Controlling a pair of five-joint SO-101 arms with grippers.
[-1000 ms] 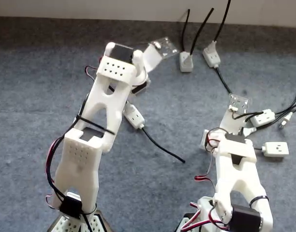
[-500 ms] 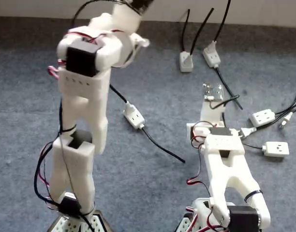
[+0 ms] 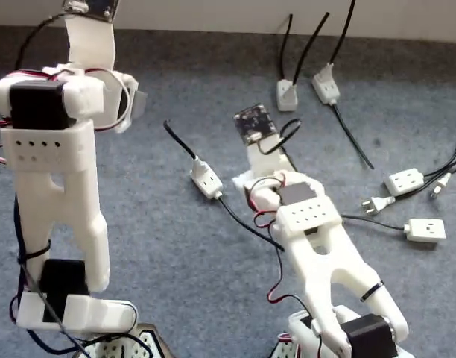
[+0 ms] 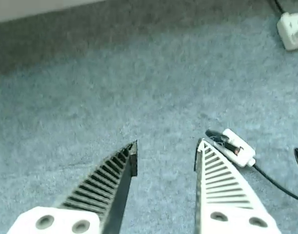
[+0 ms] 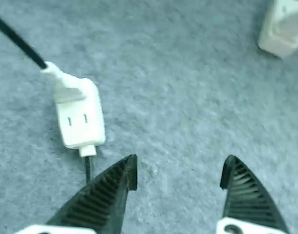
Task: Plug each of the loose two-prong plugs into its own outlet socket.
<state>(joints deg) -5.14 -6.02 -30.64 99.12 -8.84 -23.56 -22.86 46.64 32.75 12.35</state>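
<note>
L gripper point(image 4: 166, 153) open, empty; outlet socket point(image 4: 235, 147) lies on carpet point(image 3: 176, 283) just beside one fingertip, not btwn them. R gripper point(image 5: 180, 170) also open, outlet socket point(image 5: 78, 118) w/ cord point(image 5: 17, 41) just outside one finger.

Cords point(image 3: 311, 45) cut off at top edge; socket point(image 5: 280, 29) cropped by picture edge.

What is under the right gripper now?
Under the open right gripper lies bare grey carpet; a white socket lies beside, untouched. Its fingers cover the carpet beneath.
</note>
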